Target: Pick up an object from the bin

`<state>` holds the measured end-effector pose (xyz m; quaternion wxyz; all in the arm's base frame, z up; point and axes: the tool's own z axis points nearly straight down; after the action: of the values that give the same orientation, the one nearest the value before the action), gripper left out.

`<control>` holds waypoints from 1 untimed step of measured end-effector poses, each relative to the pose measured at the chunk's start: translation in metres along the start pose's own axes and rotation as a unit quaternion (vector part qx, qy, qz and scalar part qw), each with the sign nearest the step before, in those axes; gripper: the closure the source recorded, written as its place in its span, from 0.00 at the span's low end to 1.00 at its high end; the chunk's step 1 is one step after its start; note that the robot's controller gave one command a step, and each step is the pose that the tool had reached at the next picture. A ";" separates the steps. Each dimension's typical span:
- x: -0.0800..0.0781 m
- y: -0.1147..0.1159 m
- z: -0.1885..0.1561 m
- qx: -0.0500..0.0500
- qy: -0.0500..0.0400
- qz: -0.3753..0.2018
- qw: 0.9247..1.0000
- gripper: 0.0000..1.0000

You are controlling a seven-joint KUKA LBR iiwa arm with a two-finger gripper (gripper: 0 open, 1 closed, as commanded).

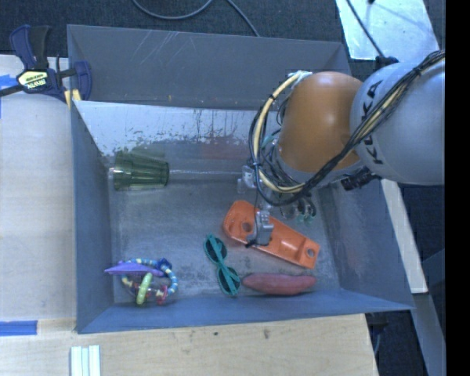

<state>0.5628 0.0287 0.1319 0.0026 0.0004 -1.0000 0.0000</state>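
My gripper hangs low in the right half of the bin, under the orange cover on the wrist. Its tip is down on the left part of a flat orange plastic piece that lies slanted on the bin floor; the wrist hides how it meets that piece. Teal sunglasses lie just left of the orange piece. A dark red oblong thing lies below it, near the front wall.
A dark green cup lies on its side at the back left of the bin. A small many-coloured toy with a purple top sits in the front left corner. The arm and its cables cover the bin's right side.
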 end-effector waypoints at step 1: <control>-0.002 0.000 -0.005 0.000 -0.004 0.000 1.000 0.00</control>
<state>0.5646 0.0287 0.1366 -0.0015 0.0003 -1.0000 -0.0002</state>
